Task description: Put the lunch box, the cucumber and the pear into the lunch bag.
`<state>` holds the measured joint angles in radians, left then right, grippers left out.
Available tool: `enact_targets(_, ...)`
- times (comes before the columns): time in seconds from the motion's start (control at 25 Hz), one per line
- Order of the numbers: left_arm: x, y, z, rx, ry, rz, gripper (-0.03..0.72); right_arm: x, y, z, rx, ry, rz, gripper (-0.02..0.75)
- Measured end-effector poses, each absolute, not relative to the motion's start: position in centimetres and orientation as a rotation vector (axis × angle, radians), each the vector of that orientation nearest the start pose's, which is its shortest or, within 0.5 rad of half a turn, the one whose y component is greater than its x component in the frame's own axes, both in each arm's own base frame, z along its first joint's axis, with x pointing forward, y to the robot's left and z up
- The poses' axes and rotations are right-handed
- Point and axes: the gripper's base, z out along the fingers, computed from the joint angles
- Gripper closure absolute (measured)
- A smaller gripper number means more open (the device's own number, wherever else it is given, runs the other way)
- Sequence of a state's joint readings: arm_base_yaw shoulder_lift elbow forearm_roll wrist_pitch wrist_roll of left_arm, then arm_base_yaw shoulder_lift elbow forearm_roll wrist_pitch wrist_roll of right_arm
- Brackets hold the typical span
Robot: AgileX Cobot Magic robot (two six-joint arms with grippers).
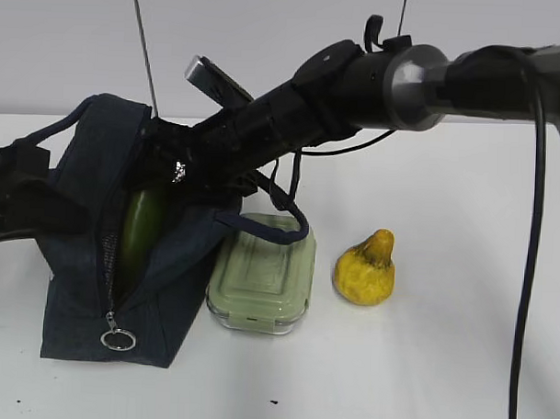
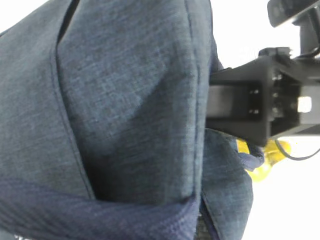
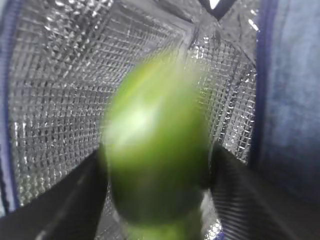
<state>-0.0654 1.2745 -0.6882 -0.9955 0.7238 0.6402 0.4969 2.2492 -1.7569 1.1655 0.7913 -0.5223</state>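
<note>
On my exterior feed the lunch bag [image 1: 94, 277] is the biggest thing, standing on the white bench [image 1: 440, 381] at the left with its zipper parted down the front and the metal ring pull [image 1: 118, 339] hanging low. My right arm [image 1: 358, 93] reaches in from the upper right and crosses the middle to the bag's mouth; its claw [image 1: 176, 169] is buried among dark fabric there, so I can't separate the fingers in that view. The left arm [image 1: 13, 200] enters from the left edge against the bag's side, and the left wrist feed is filled with navy cloth, so I can't see that claw; it reads as clamped tight, on what I cannot tell.

The lunch box [image 1: 262, 273] lies flat just right of the bag, lid up, with a handle loop draped over its far edge. The cucumber [image 1: 139, 228] stands nearly upright inside the bag, long axis running top to bottom, only a strip visible through the zipper gap. On the right wrist feed its rounded end [image 3: 155, 155] points at the camera, blurred, between the two dark fingers [image 3: 60, 200] with silver lining behind; whether they press it I can't tell.

The pear [image 1: 365, 269] sits well right of the box, neck pointing up.
</note>
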Motion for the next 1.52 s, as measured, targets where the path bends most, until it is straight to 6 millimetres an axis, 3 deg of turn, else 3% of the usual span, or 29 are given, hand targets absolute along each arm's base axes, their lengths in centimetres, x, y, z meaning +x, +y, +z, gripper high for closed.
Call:
enact_targets(0.4,22.6,-6.5,24.2,0.052,2.486,-0.852,0.707,41.9,28.0,23.0,-0.505,2.385,1.377,0.205)
enact_targets(0.68,22.6,-6.5,24.2,0.053,2.487,-0.852,0.707,42.9,25.1,26.8,-0.695,2.382,1.346,0.271)
enact_targets(0.8,22.6,-6.5,24.2,0.055,2.487,-0.852,0.707,43.7,23.1,27.9,-0.707,2.446,1.204,0.283)
enact_targets(0.92,22.6,-6.5,24.2,0.055,2.487,-0.852,0.707,44.5,21.3,28.6,-0.674,2.531,0.954,0.288)
enact_targets(1.2,22.6,-6.5,24.2,0.054,2.487,-0.851,0.707,44.0,17.9,31.5,-0.604,2.602,0.430,0.289)
enact_targets(1.36,22.6,-6.5,24.2,0.054,2.487,-0.851,0.707,42.8,16.5,33.7,-0.583,2.582,0.296,0.289)
enact_targets(1.52,22.6,-6.5,24.2,0.054,2.487,-0.851,0.707,40.8,15.4,34.2,-0.587,2.612,0.229,0.292)
